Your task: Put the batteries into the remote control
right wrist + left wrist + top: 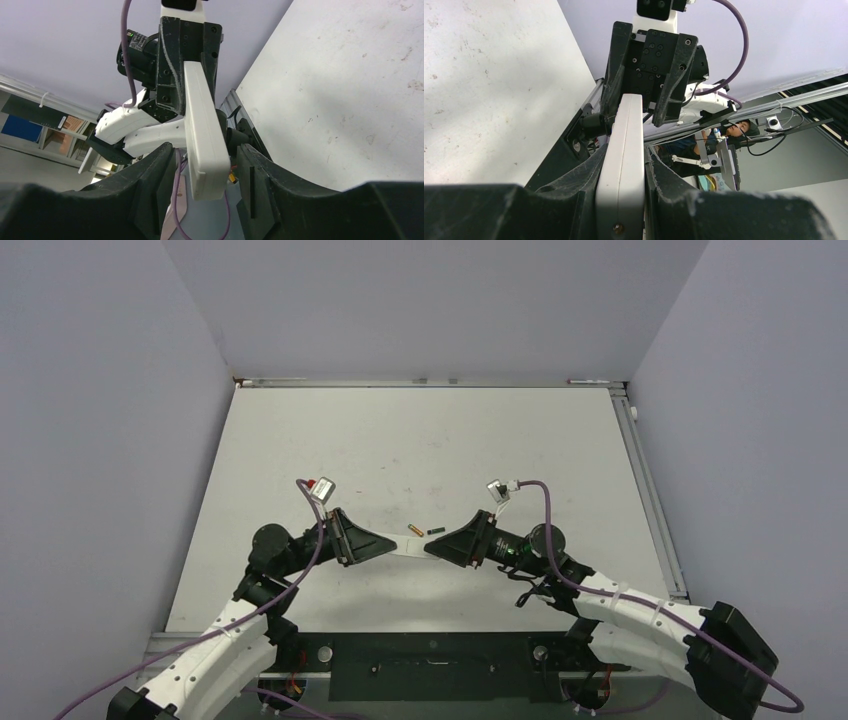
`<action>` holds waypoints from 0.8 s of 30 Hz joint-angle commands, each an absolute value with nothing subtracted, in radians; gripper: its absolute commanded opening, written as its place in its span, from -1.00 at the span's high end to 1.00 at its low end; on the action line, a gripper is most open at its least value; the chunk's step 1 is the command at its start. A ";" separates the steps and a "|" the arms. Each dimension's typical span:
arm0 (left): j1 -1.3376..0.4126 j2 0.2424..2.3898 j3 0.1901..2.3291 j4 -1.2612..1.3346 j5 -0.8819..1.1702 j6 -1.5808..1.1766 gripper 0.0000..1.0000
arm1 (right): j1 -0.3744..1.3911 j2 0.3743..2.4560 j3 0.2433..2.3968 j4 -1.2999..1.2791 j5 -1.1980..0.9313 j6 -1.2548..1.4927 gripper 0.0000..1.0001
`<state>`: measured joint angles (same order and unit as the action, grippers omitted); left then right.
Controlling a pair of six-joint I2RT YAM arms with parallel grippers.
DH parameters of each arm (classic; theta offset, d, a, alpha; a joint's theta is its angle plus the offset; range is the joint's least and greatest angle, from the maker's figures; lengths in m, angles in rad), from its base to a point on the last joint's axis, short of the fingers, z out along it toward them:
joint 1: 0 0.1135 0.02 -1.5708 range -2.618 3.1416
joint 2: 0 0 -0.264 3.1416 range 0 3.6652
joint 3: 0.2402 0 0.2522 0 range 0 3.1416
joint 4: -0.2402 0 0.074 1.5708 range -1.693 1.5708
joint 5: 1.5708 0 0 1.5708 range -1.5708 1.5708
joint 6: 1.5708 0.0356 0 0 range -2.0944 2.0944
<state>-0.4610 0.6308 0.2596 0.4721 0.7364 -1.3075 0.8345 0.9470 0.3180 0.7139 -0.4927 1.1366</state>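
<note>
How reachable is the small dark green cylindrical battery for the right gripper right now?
Probably yes: the dark green battery lies uncovered just beyond the right gripper, whose open jaws only straddle the slim white plastic remote.

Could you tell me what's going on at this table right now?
The left gripper is clamped on one end of the white remote control. The right gripper has its jaws open around the other end, with gaps on both sides. The yellow-gold battery and dark green battery lie loose on the table just beyond the remote, not yet loaded.
</note>
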 commanded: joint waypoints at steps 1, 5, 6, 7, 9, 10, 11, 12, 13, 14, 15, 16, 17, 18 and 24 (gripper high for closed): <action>-0.454 0.635 0.256 0.561 0.731 -1.321 1.00 | 0.852 0.964 0.321 0.840 -0.483 1.149 0.06; -0.454 0.638 0.252 0.568 0.732 -1.323 1.00 | 0.859 0.980 0.323 0.866 -0.481 1.157 0.07; -0.454 0.638 0.250 0.569 0.733 -1.324 1.00 | 0.860 0.983 0.324 0.871 -0.480 1.159 0.08; -0.454 0.639 0.250 0.570 0.733 -1.324 1.00 | 0.862 0.987 0.325 0.874 -0.478 1.159 0.09; -0.454 0.640 0.250 0.573 0.732 -1.325 1.00 | 0.867 0.993 0.327 0.878 -0.476 1.159 0.13; -0.454 0.641 0.251 0.575 0.733 -1.325 1.00 | 0.869 0.995 0.327 0.879 -0.476 1.158 0.14; -0.454 0.640 0.250 0.576 0.733 -1.326 1.00 | 0.869 0.997 0.328 0.880 -0.474 1.159 0.16; -0.455 0.640 0.250 0.575 0.736 -1.327 1.00 | 0.871 0.999 0.328 0.881 -0.474 1.158 0.19; -0.454 0.640 0.250 0.575 0.736 -1.327 1.00 | 0.871 1.001 0.328 0.882 -0.472 1.159 0.21; -0.454 0.640 0.251 0.575 0.738 -1.327 1.00 | 0.870 0.999 0.328 0.883 -0.471 1.161 0.23; -0.454 0.639 0.250 0.575 0.740 -1.327 1.00 | 0.872 0.998 0.327 0.885 -0.468 1.161 0.26; -0.455 0.639 0.249 0.574 0.741 -1.327 1.00 | 0.873 0.996 0.326 0.886 -0.465 1.161 0.30; -0.454 0.638 0.249 0.574 0.742 -1.327 1.00 | 0.873 0.993 0.325 0.886 -0.463 1.161 0.32; -0.455 0.637 0.249 0.574 0.745 -1.327 1.00 | 0.873 0.990 0.324 0.886 -0.461 1.162 0.36; -0.454 0.634 0.241 0.574 0.746 -1.328 1.00 | 0.873 0.975 0.313 0.893 -0.457 1.168 0.73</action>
<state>-0.4610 0.6407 0.2508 0.5285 0.7418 -1.3281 0.8654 0.9974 0.3176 0.8085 -0.4740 1.1774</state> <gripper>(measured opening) 0.214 0.277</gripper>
